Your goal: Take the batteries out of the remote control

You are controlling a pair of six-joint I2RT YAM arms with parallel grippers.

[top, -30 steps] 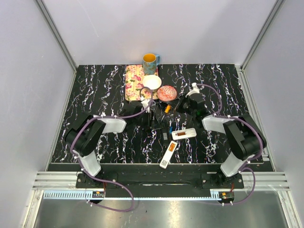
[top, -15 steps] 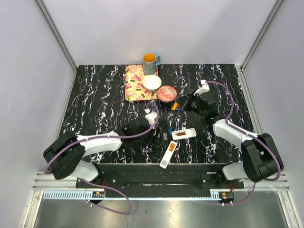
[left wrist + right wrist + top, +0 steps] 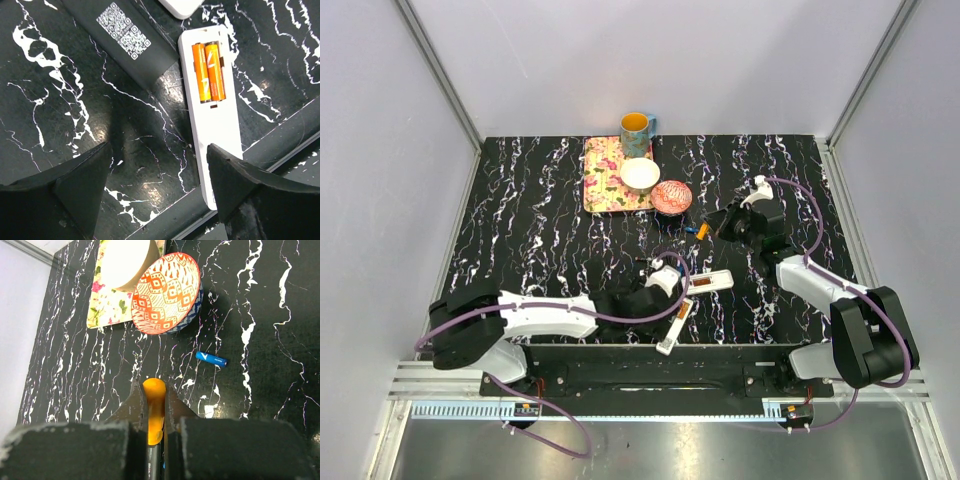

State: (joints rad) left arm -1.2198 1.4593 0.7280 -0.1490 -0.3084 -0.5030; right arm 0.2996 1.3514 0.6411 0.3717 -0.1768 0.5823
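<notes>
Two orange batteries (image 3: 210, 70) sit side by side in the open compartment of a white remote (image 3: 216, 135). The remote lies face-down on the bench (image 3: 125, 130) with its near end close to the front edge. That is the first hazard: nothing pins the remote, so a downward or sideways push on the cells would likely slide it or tip it over the edge. The left pincer (image 3: 157, 175) hovers above with its jaws released and wide, one finger over bare bench and the other over the remote's casing. A straight descent would probably land on the plastic rather than straddle a cell. The cells also touch each other, leaving little room for a fingertip, so one could spring out and roll. A dark piece with a printed code (image 3: 125, 40) lies just beside the remote and could be nudged into it. Well apart, the right pincer (image 3: 152, 388) is clenched on an orange round-ended piece (image 3: 153, 407), cell or tool handle unclear, so it cannot brace the remote. A loose blue cell (image 3: 211, 358) near the patterned bowl (image 3: 167, 292) may roll if bumped.
</notes>
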